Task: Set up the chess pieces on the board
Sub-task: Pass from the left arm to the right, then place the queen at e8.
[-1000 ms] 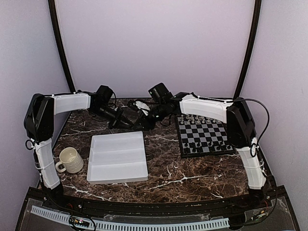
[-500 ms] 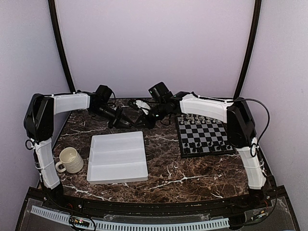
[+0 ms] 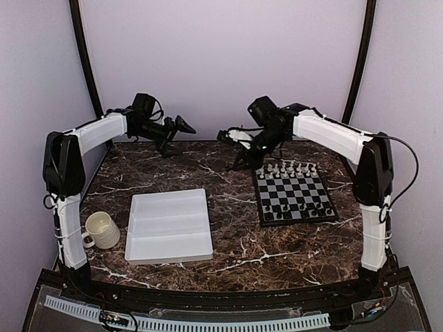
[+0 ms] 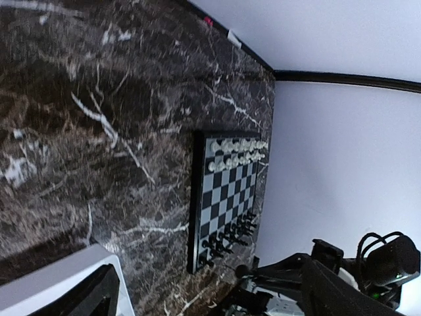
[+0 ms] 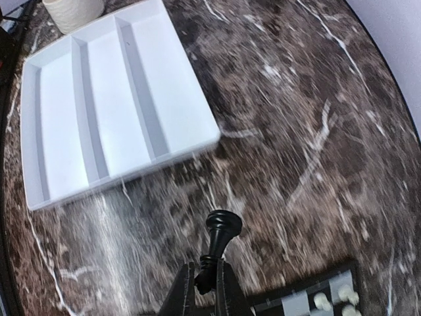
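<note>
The board (image 3: 293, 194) lies at the right of the table, white chess pieces (image 3: 285, 168) along its far rows and black ones (image 3: 296, 209) along its near rows. My right gripper (image 5: 204, 263) is shut on the head of a black chess piece (image 5: 221, 237), whose wide base sticks out past the fingertips. It hangs over the marble just off the board's far left corner (image 5: 314, 301). My left gripper (image 3: 178, 131) is raised at the back left, open and empty. The left wrist view looks down on the board (image 4: 227, 191) from afar, with a finger (image 4: 85, 299) at each lower corner.
A white three-compartment tray (image 3: 168, 225) lies left of centre, with a cream mug (image 3: 102, 229) beside it near the left arm's base. The right wrist view shows the same tray (image 5: 105, 99) and the mug (image 5: 72, 10). Purple walls close in the back and sides.
The two grippers were together at the back middle. The left has opened and swung up to the back left; the right has shut on the black piece and moved right, toward the board.
</note>
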Available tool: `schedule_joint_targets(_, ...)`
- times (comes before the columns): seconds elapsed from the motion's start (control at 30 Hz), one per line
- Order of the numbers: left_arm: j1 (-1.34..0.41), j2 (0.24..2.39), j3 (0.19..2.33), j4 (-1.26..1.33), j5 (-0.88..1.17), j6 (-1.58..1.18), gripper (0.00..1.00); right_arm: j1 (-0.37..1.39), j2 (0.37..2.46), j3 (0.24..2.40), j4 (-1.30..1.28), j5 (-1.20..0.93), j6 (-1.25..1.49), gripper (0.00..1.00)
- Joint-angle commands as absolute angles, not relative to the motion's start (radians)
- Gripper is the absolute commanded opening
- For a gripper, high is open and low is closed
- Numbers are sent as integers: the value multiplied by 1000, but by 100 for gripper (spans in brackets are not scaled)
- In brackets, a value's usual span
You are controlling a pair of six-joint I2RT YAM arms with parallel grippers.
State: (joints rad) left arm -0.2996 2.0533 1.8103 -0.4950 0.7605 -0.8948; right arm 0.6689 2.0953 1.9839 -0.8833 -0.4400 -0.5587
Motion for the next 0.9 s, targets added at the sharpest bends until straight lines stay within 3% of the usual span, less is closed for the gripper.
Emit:
schedule_joint_targets(0.0, -296, 2098, 1984, -682, 596, -640, 99, 555, 1989, 1958, -1200, -344, -738, 0)
schedule_joint_targets(0.17, -296, 2131, 2004, -683, 593, -602, 99, 447, 1934, 1921, -1409, -266, -802, 0)
schedule_joint_targets(0.4, -295, 2154, 1996, -717, 656, -626, 99, 414, 1814, 1701, -1417, -150, -847, 0)
schedule_joint_targets(0.87, -289, 2157, 1955, -679, 742, -681, 99, 435, 1937, 1713, -1417, -120, -779, 0)
